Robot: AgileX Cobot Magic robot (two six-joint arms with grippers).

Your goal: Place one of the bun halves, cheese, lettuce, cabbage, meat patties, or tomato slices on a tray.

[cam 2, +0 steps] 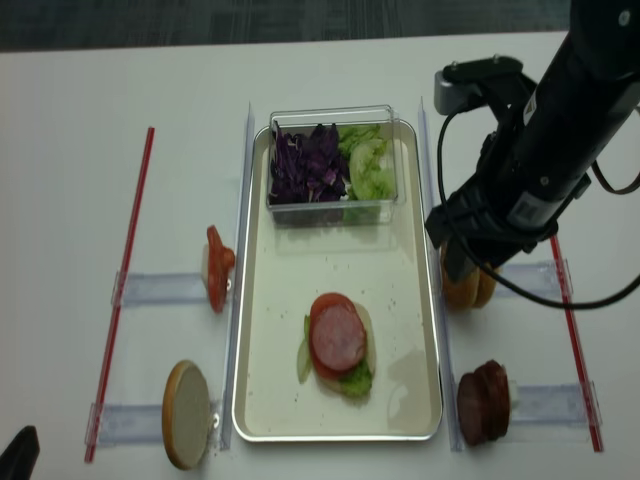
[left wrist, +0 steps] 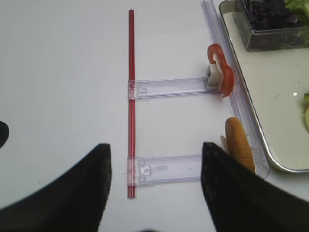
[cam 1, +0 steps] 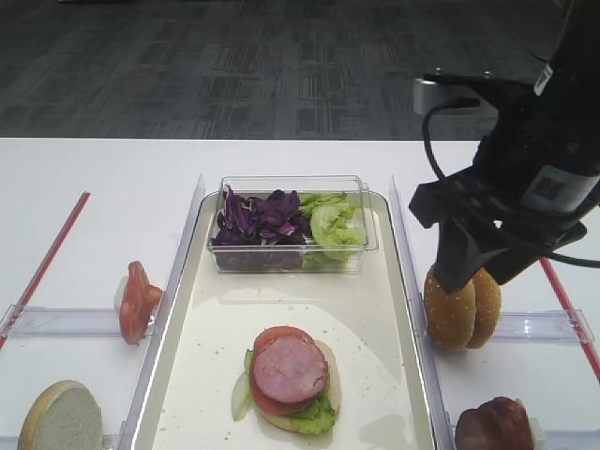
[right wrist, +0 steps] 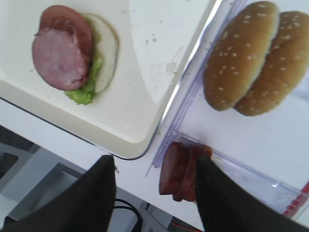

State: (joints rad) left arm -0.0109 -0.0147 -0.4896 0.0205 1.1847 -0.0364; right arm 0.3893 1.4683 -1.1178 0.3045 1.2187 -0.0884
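The cream tray (cam 1: 187,309) holds a stack of a pale bun half, lettuce, a tomato slice and a meat patty (cam 1: 290,368) on top. Two sesame bun halves (cam 1: 461,309) stand on edge right of the tray. My right gripper (cam 1: 457,272) hangs open just above them, holding nothing. In its wrist view the meat patties (right wrist: 181,170) stand on edge beyond the open fingers (right wrist: 99,193). Tomato slices (cam 1: 137,300) and a pale bun half (cam 1: 62,418) sit left of the tray. My left gripper (left wrist: 154,193) is open over bare table. Cheese is out of view.
A clear plastic box (cam 1: 291,225) at the tray's far end holds purple cabbage (cam 1: 258,217) and lettuce (cam 1: 333,223). Clear plastic rails (cam 1: 70,321) and red strips (cam 1: 47,258) lie on the white table on both sides. Dark floor begins beyond the far table edge.
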